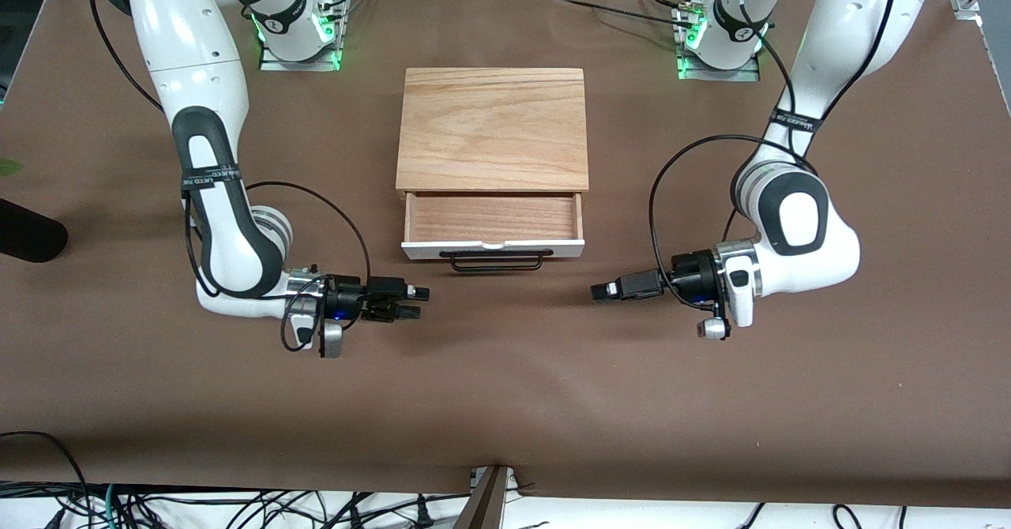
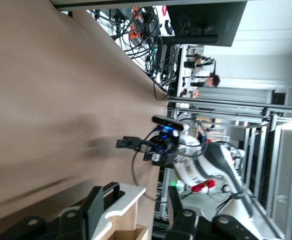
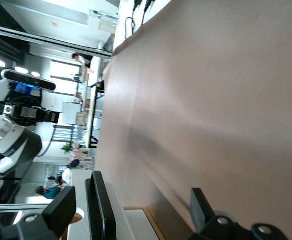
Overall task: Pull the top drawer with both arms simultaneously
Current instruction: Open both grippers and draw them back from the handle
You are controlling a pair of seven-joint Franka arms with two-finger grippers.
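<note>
Front view: both arms' [image 1: 213, 197] bands carry unreadable lettering.

White-fronted top drawer [image 1: 493, 233] stands pulled open, reddish wood inside.

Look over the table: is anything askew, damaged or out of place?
Nothing stands out. The top drawer is pulled out squarely from the wooden box, empty. The left gripper and right gripper hover open, each off to one side of its handle.
</note>
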